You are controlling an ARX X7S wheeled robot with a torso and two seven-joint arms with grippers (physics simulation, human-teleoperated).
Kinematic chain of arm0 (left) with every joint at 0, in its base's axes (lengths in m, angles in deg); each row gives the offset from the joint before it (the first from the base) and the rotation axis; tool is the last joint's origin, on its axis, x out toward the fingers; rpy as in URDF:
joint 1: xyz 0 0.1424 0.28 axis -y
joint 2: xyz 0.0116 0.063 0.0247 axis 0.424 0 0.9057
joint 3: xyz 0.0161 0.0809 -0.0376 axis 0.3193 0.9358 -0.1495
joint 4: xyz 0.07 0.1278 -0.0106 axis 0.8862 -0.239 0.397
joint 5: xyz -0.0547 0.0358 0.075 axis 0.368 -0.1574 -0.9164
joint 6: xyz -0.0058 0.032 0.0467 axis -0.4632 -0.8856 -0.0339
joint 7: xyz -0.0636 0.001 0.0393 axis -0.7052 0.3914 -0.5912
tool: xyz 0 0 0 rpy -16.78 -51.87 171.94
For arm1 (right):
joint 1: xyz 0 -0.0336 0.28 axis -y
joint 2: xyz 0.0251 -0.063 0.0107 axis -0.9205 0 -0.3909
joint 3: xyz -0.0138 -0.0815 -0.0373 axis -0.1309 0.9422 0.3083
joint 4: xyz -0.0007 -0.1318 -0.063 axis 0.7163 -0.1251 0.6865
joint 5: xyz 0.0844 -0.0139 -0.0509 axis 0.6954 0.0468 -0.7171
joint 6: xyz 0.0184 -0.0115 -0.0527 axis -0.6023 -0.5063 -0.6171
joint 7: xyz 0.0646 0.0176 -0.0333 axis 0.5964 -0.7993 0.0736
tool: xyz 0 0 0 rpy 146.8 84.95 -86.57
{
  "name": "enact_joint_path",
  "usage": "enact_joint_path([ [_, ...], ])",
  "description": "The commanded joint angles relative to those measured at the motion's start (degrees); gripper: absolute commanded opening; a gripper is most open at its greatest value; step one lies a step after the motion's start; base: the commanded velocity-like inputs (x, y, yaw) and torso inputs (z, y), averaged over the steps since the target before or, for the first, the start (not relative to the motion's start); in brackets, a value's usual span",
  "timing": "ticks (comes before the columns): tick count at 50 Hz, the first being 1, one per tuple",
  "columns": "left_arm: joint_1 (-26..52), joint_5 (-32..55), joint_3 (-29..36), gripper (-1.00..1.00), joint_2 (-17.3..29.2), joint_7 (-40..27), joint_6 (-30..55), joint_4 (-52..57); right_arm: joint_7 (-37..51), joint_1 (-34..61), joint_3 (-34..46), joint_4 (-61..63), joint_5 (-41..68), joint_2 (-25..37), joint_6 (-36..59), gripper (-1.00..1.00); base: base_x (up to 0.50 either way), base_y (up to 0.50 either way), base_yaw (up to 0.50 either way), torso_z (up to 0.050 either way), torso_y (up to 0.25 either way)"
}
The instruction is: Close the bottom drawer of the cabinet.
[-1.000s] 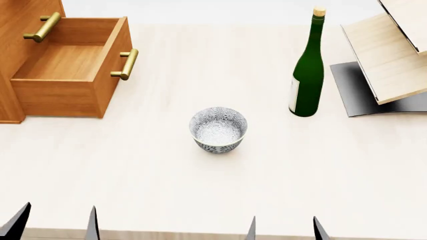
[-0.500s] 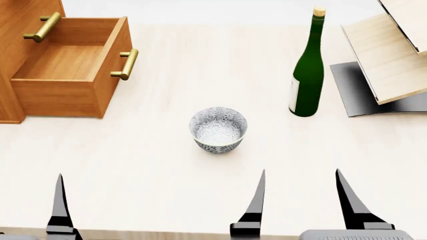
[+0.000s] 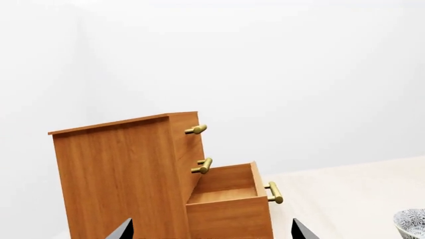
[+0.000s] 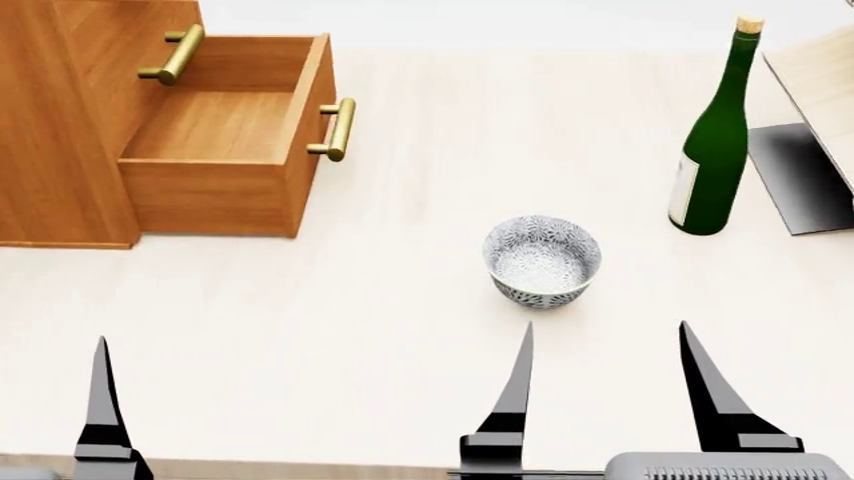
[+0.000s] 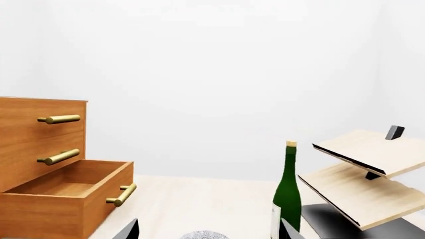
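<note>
The cabinet (image 4: 54, 120) stands at the table's far left. Its bottom drawer (image 4: 220, 130) is pulled out wide, empty, with its brass handle (image 4: 336, 128) facing right. My left gripper (image 3: 212, 231) is open, low and well short of the drawer; the head view shows one of its fingers (image 4: 103, 400). My right gripper (image 4: 611, 385) is open and empty near the front edge, just short of the bowl. The left wrist view shows the cabinet (image 3: 119, 174) and the open drawer (image 3: 229, 199). The right wrist view shows the drawer (image 5: 66, 194) at the left.
A patterned bowl (image 4: 541, 260) sits mid-table, right of the drawer. A green bottle (image 4: 710, 140) stands at the far right, next to a pale slanted rack (image 4: 817, 80) on a black base (image 4: 801, 170). Bare tabletop (image 4: 307, 330) lies between my grippers and the drawer.
The head view has swung left, so cabinet, bowl and bottle sit further right in the picture. Both grippers have risen into view from the bottom edge.
</note>
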Motion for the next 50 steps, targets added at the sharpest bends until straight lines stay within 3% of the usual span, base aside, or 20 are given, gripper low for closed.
enact_joint_path([
  [1,0.1,0.0,0.4,1.00,0.4,-0.5,0.5,0.5,0.6,0.2,-0.1,-0.2,0.5,0.3,-0.3,1.00,0.00,0.50,0.00,0.000,0.000],
  [50,0.6,1.3,1.9,1.00,2.1,-2.6,0.3,-0.4,4.7,-0.1,-0.4,-1.7,3.4,1.8,-0.6,1.00,0.00,0.47,0.00,0.000,0.000],
])
